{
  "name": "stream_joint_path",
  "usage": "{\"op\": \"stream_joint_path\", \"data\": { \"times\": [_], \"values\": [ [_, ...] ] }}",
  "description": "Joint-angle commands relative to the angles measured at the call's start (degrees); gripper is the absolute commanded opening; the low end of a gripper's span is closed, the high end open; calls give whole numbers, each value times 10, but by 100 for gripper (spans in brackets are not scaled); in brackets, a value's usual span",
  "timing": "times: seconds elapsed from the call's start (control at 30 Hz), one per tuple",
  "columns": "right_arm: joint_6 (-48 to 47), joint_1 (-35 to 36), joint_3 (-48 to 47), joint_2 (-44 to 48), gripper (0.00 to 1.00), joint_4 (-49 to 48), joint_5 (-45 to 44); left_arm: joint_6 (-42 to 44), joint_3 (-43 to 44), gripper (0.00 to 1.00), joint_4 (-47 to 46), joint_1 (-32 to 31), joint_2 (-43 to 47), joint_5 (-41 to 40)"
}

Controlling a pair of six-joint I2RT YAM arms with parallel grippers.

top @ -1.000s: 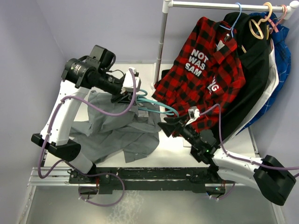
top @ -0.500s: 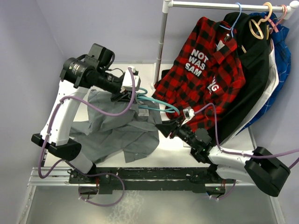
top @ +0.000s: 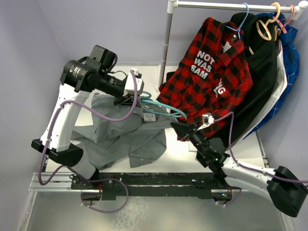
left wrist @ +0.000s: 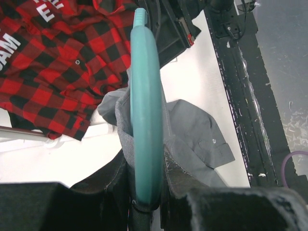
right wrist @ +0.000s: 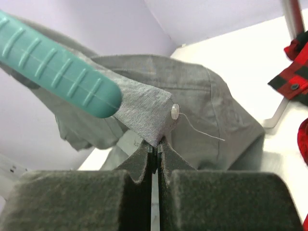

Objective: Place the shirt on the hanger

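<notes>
The grey shirt (top: 120, 137) lies bunched on the white table (top: 183, 159), its upper part lifted toward the teal hanger (top: 161, 107). My left gripper (top: 126, 98) is shut on the hanger (left wrist: 147, 120), with shirt cloth (left wrist: 202, 139) draped on both sides of the bar. In the left wrist view this gripper (left wrist: 147, 204) clamps the bar's lower end. My right gripper (top: 180, 127) is shut on a corner of the shirt (right wrist: 202, 106) beside a white button (right wrist: 175, 111), just under the hanger's ribbed tip (right wrist: 53, 67). Its fingertips (right wrist: 155, 147) pinch the cloth edge.
A red-and-black plaid shirt (top: 211, 72) hangs from the white rail (top: 231, 6) at the back right, with black and blue garments behind it. The rail's upright pole (top: 167, 43) stands mid-table. Purple walls close in on the left and back.
My right gripper has closed on the shirt's corner. The left arm and hanger have barely moved.
</notes>
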State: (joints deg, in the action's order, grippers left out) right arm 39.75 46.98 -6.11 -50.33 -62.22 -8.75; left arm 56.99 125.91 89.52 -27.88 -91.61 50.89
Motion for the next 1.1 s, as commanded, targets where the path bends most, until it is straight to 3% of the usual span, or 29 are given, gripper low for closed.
{"op": "stream_joint_path", "data": {
  "times": [0.0,0.57,0.83,1.07],
  "values": [
    [-3,1,12,51,0,39,-92,-1,14,0,-9,-1,48,43],
    [-117,-10,-33,170,0,194,-205,42,-87,0,-9,-2,101,18],
    [-105,-14,-37,190,0,226,-180,-21,-160,0,-143,-2,113,-111],
    [-142,-14,-82,228,0,336,-158,5,-235,0,-178,-2,109,-230]
  ]
}}
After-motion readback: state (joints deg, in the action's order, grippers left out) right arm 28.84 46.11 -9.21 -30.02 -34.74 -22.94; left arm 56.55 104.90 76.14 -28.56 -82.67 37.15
